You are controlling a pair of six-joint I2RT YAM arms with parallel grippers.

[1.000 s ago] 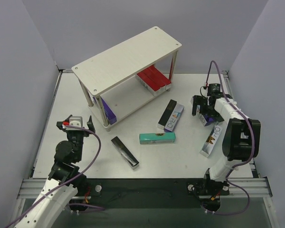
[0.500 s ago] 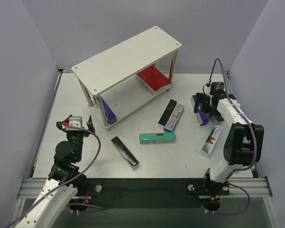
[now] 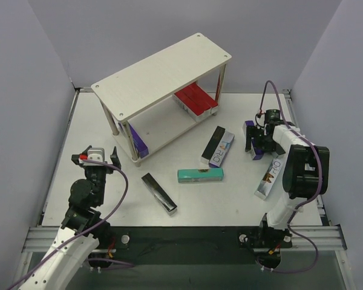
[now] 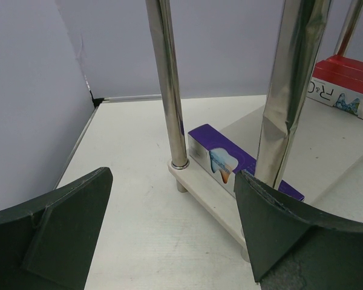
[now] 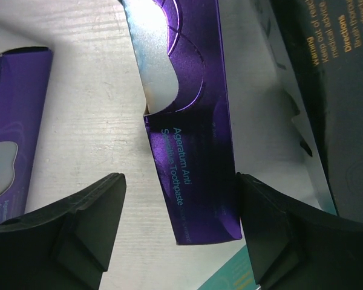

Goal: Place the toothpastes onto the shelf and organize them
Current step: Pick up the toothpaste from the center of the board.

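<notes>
The shelf (image 3: 163,69) stands at the back centre. Red toothpastes (image 3: 196,99) lie on the right of its lower board and a purple one (image 3: 139,145) on the left. On the table lie a black-and-white pair (image 3: 216,147), a teal carton (image 3: 199,175), a black one (image 3: 159,193) and a white one (image 3: 268,178). My right gripper (image 3: 257,142) is open low over a purple carton (image 5: 190,151), which lies between its fingers (image 5: 180,181). A second purple carton (image 5: 12,121) lies beside it. My left gripper (image 3: 100,158) is open and empty (image 4: 172,176), facing the shelf's left end.
Metal shelf legs (image 4: 169,84) stand close in front of the left gripper. A dark carton (image 5: 327,90) and a teal corner (image 5: 230,281) crowd the right gripper. Walls close in the left, right and back of the table.
My right gripper has moved slightly down over the purple cartons. The left arm and the other cartons have not moved.
</notes>
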